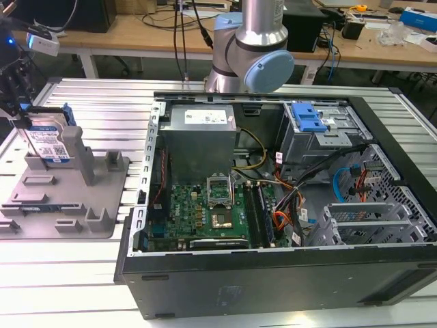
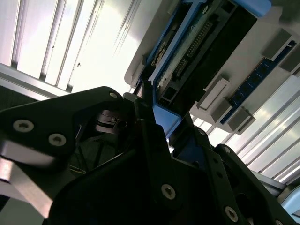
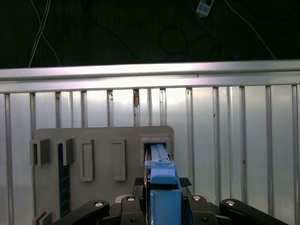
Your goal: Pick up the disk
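Disk (image 1: 51, 145): silver drive with white-and-blue label and blue side rails, standing on edge in a slot of the grey fixture (image 1: 82, 205), at the exterior view's left. In the first wrist view the disk (image 3: 159, 159) is seen edge-on, its blue rail running into the fixture's slot.

Pincer (image 1: 17, 102): dark, directly over the disk's upper edge in the exterior view. In the second wrist view the pincer (image 2: 157, 117) has its black fingers (image 2: 145, 108) set on either side of the blue rail end, and appears pressed onto the disk; firm contact on both faces is likely but not fully visible.

Progress: reach and closing appear done; the disk sits in its slot, so lifting is not yet done.

Fixture: grey plate with posts and slots, lying on the ribbed metal surface (image 1: 102, 109).

Adjacent: open computer case (image 1: 273, 205) with motherboard, cables and a blue-latched drive cage (image 1: 311, 123), well apart from the disk.
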You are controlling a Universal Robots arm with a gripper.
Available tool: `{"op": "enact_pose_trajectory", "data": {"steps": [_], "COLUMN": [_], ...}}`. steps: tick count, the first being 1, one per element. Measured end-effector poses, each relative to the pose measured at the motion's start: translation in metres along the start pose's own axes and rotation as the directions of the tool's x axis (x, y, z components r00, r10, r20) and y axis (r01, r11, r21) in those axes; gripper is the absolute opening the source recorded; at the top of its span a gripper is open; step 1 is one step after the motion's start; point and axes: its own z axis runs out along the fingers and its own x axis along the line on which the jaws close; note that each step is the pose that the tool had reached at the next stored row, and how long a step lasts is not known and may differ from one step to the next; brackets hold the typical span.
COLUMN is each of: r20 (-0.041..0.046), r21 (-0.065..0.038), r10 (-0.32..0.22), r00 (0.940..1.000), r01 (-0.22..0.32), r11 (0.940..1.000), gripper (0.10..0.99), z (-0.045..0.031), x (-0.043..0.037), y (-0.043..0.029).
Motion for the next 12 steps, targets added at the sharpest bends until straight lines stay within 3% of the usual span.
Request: {"op": "enact_pose_trajectory", "data": {"steps": [6,12], "r20": [0.0001,0.0001], "r21": [0.000,0.000], "r10": [0.000,0.000], "r00": [1.0000,1.0000], "r01": [0.000,0.000], "r11": [1.0000,1.0000], "gripper": [0.369,0.369], "z": [-0.0003,-0.0122], "x": [0.0001,0.0004], "y": [0.0000,0.0002]}}
